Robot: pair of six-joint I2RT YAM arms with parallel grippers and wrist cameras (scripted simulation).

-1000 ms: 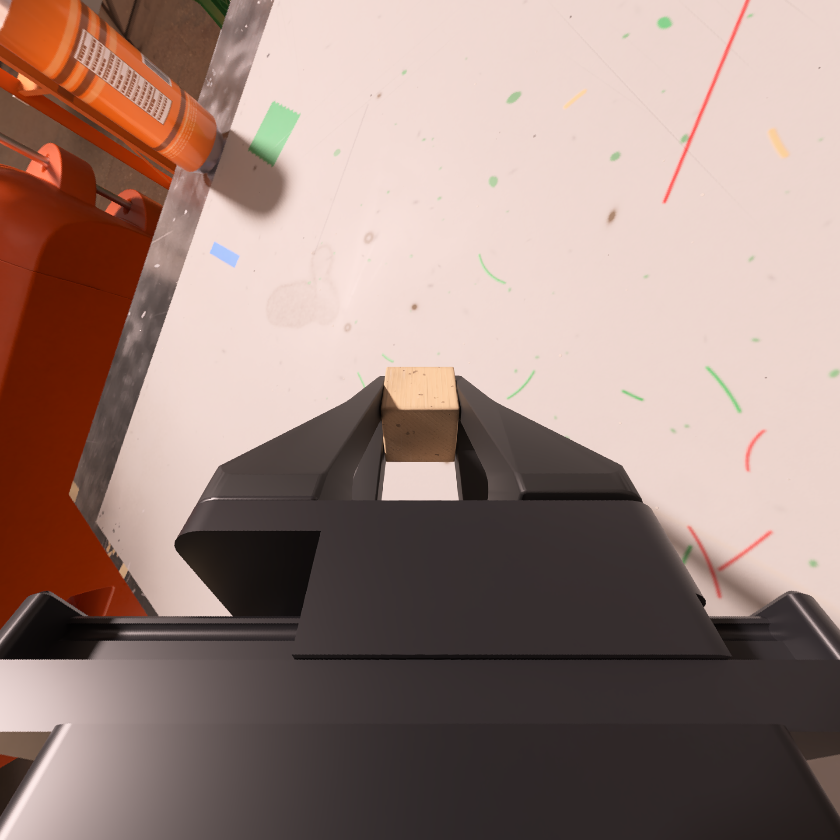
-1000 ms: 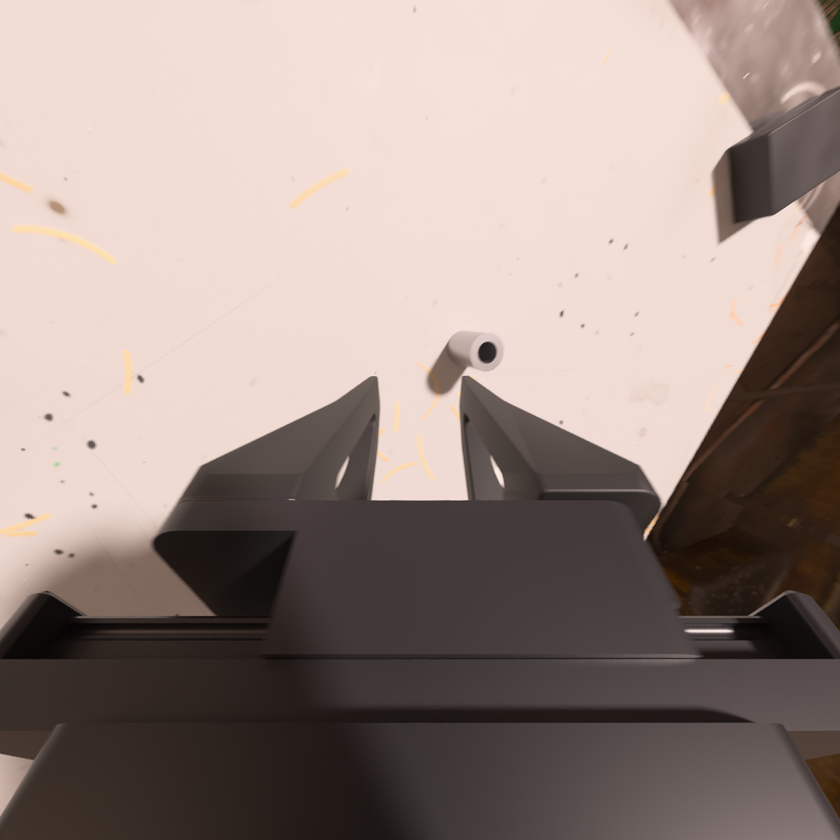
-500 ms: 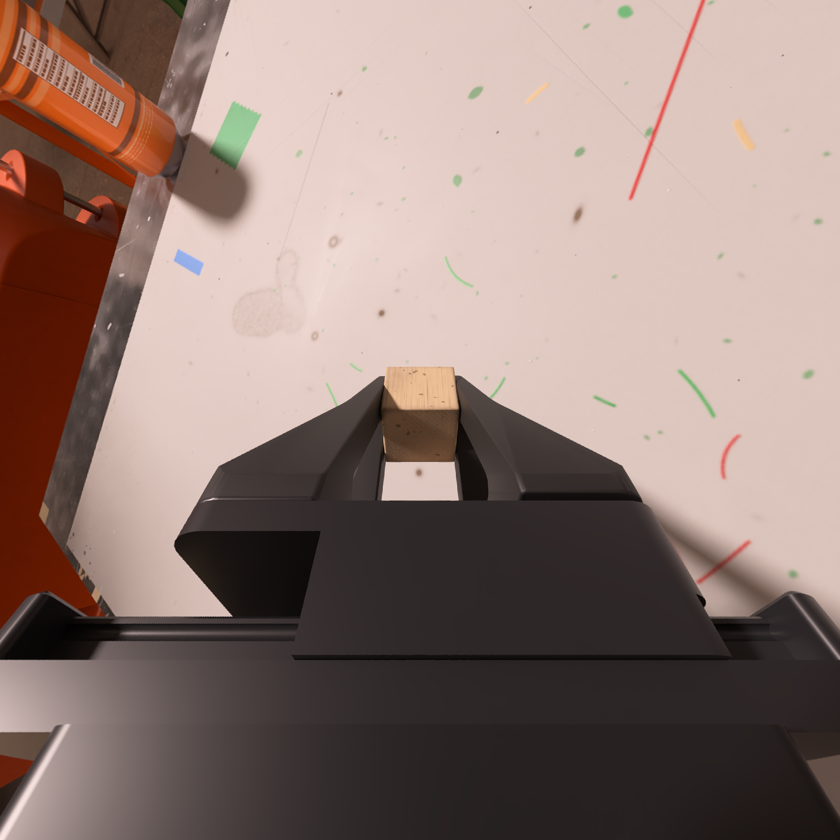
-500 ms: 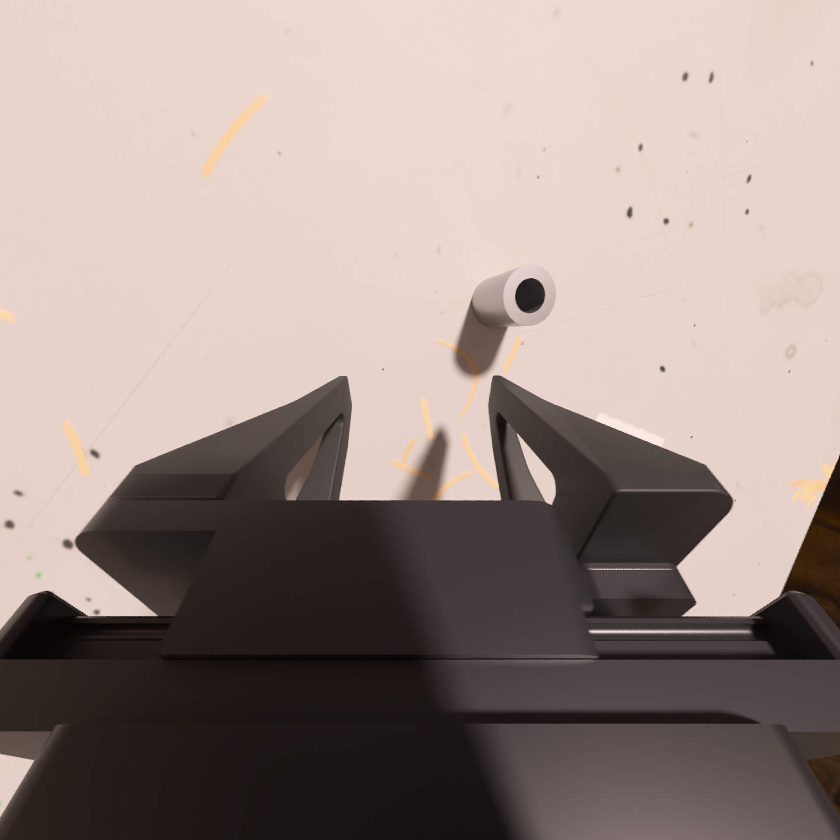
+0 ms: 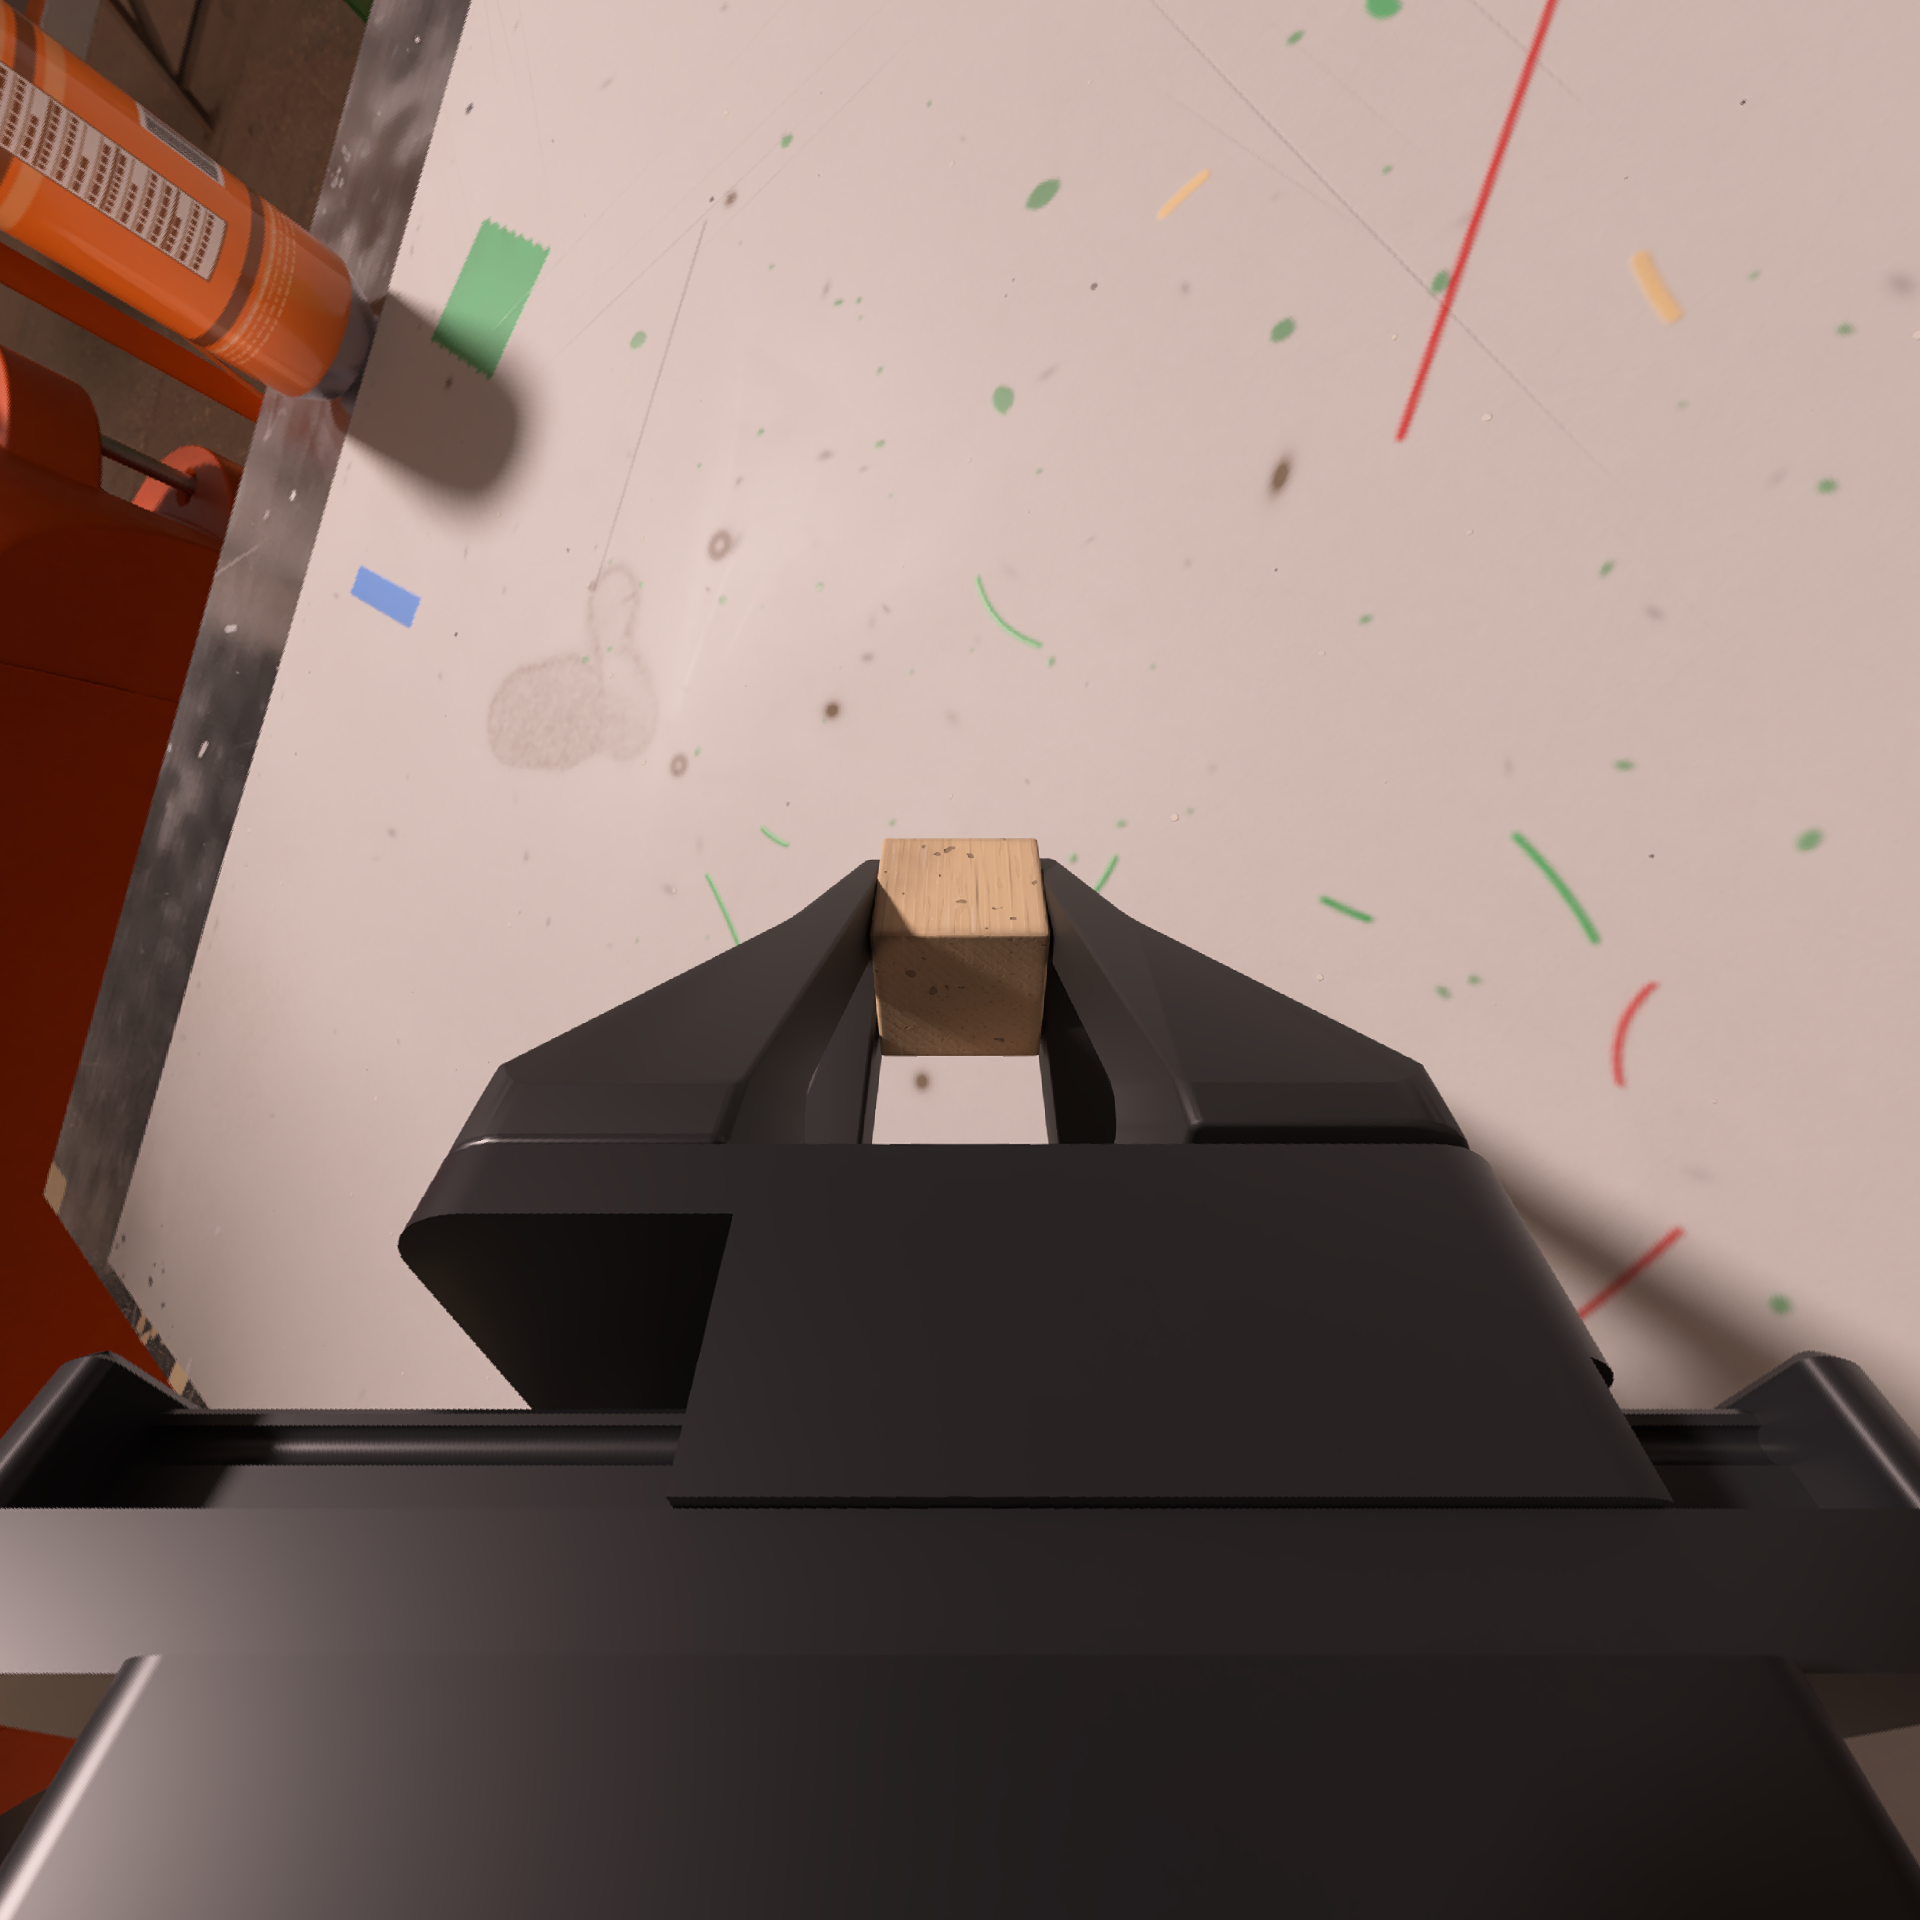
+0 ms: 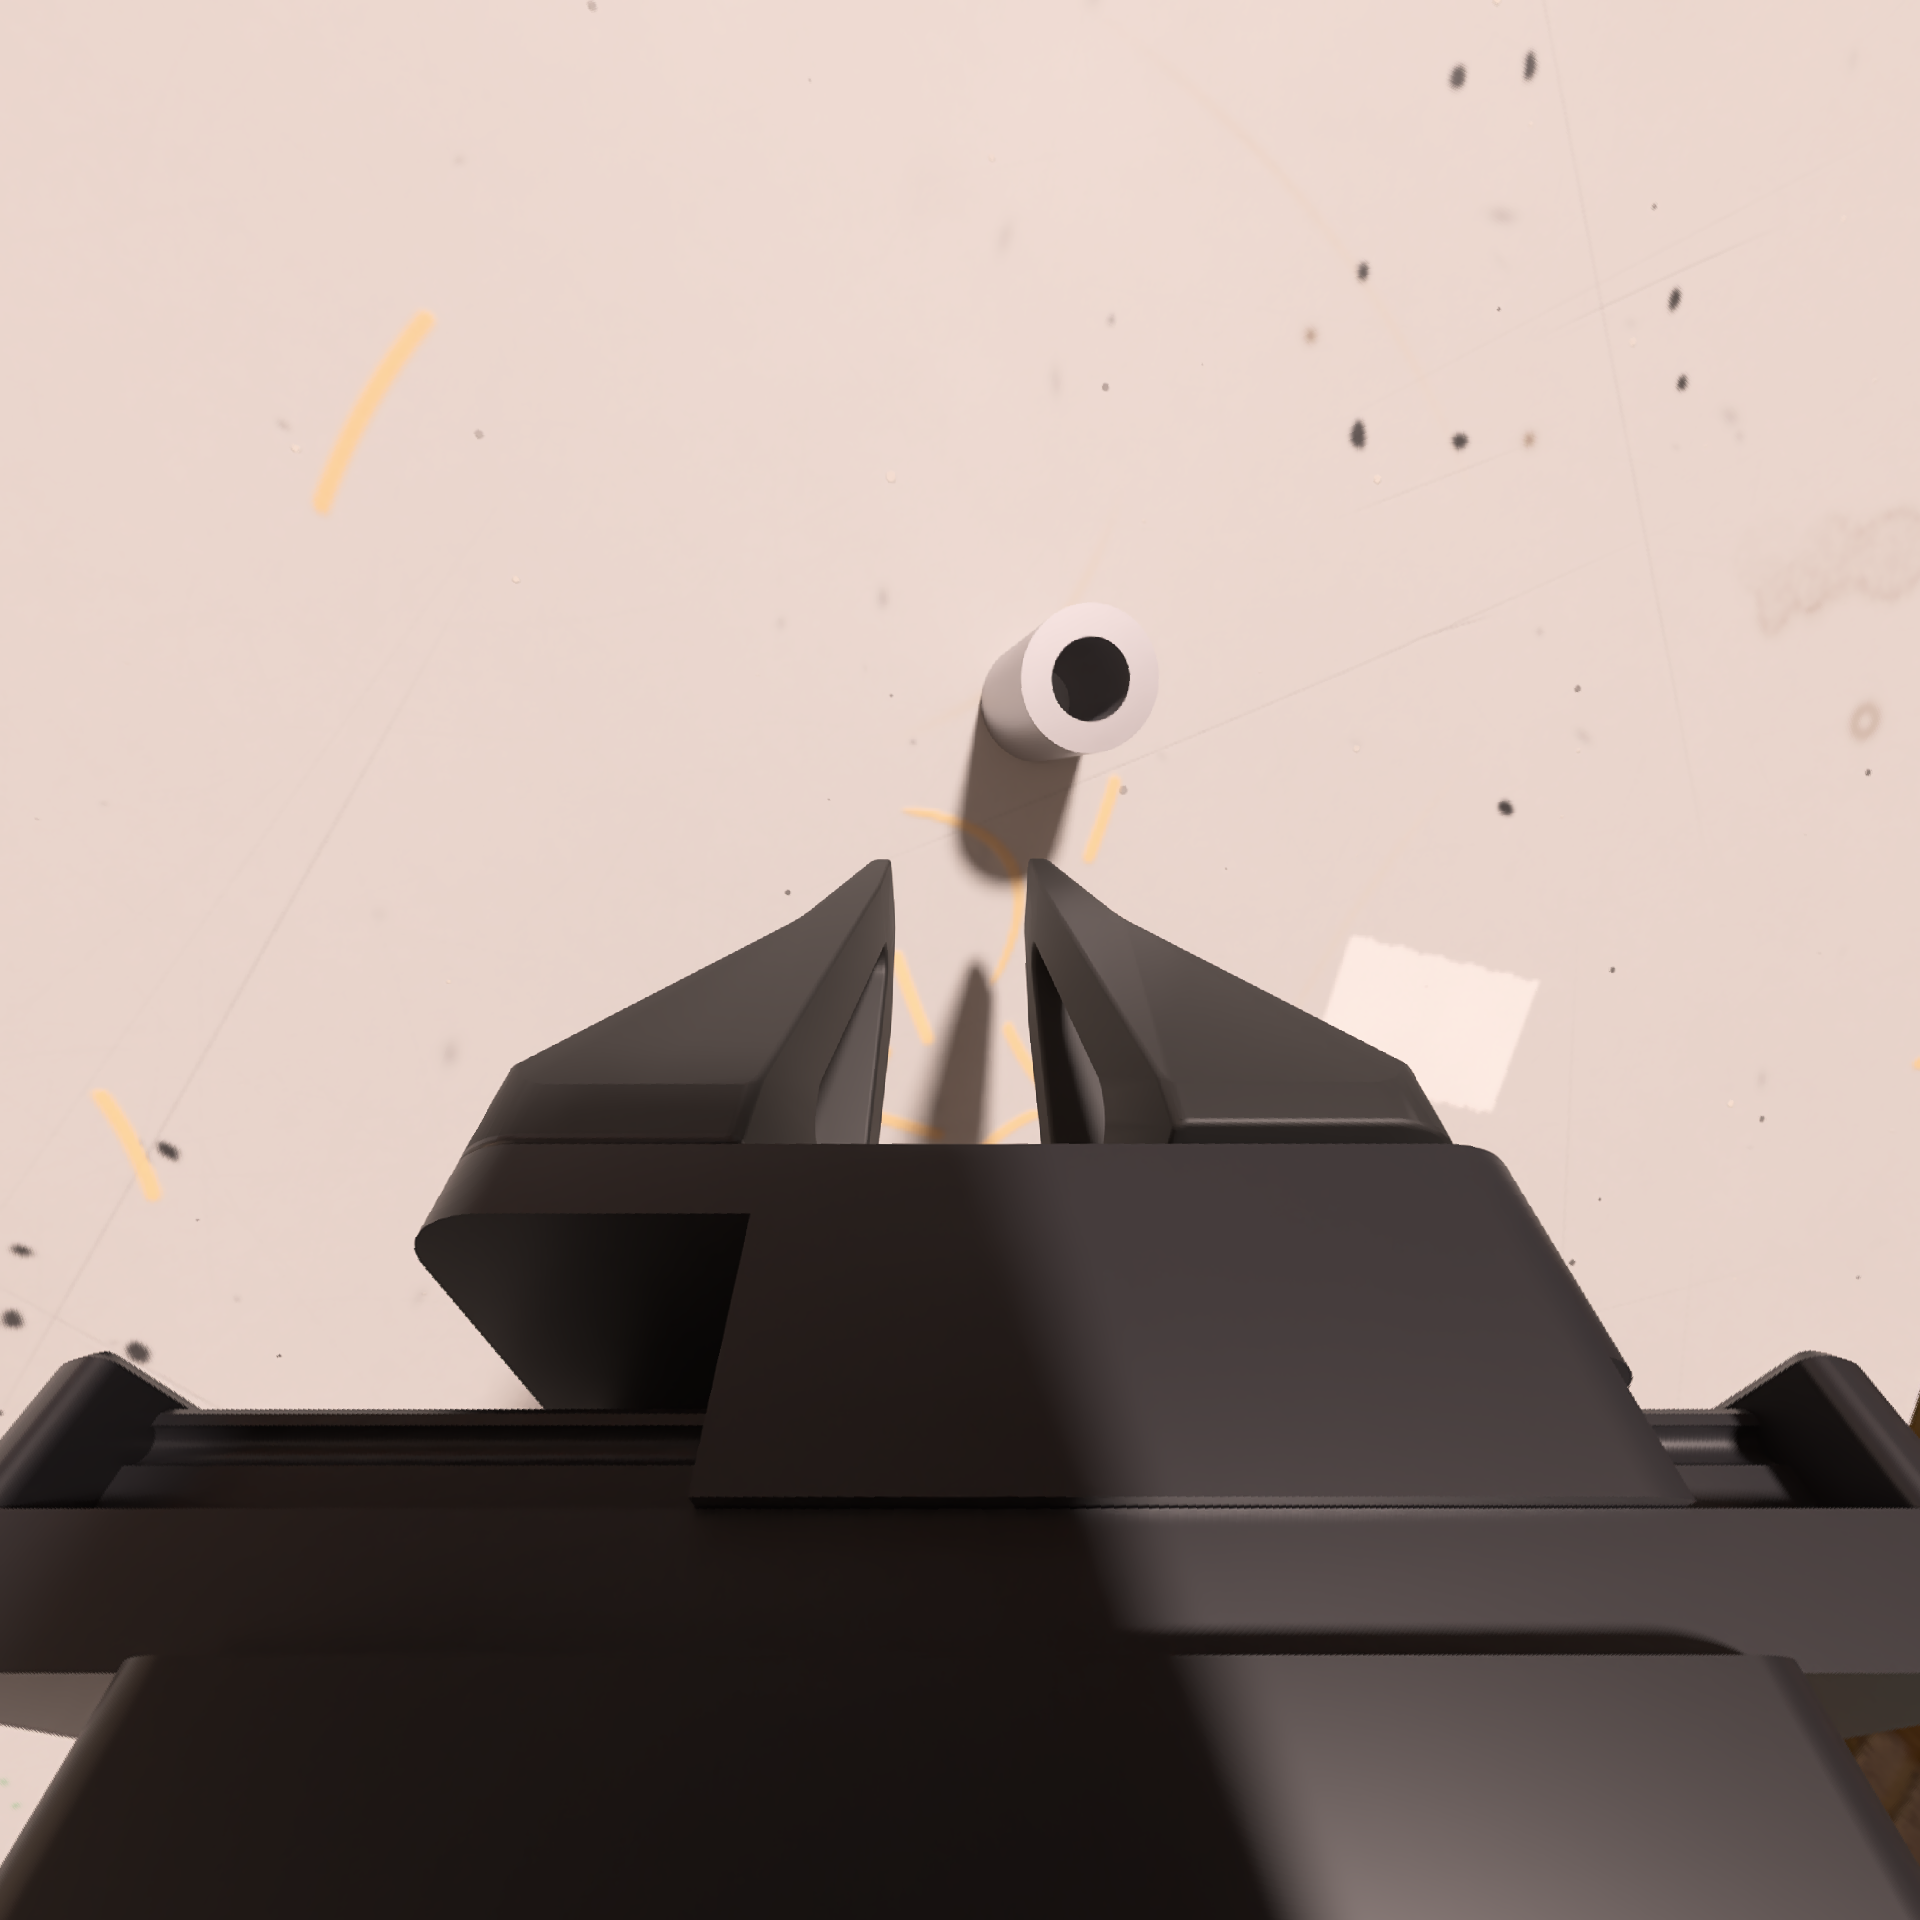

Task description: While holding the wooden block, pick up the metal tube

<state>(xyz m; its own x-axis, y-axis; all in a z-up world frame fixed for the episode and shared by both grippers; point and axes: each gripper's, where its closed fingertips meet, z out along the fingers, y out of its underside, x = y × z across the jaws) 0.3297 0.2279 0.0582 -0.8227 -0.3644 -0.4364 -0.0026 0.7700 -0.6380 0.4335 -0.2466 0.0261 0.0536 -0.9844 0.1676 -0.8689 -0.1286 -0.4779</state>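
My left gripper (image 5: 958, 914) is shut on the wooden block (image 5: 958, 940), a small pale cube held at the fingertips above the pinkish table (image 5: 1247, 623). The metal tube (image 6: 1039, 691) is a short light-grey cylinder. It stands upright on the table with its dark bore facing up. My right gripper (image 6: 959, 868) hovers above the table, with the tube just beyond the fingertips and slightly right of the gap. Its fingers are a narrow gap apart with nothing between them.
An orange cartridge (image 5: 156, 208) and an orange-red case (image 5: 83, 831) sit off the table's metal left edge (image 5: 260, 644). Green tape (image 5: 490, 296) and blue tape (image 5: 384, 595) lie flat near that edge. A white tape patch (image 6: 1429, 1023) lies right of my right fingers.
My right fingers narrowed from a wide spread half a second ago. The tube looks larger and nearer the middle of the right view. The left gripper shifted slightly, still holding the block.
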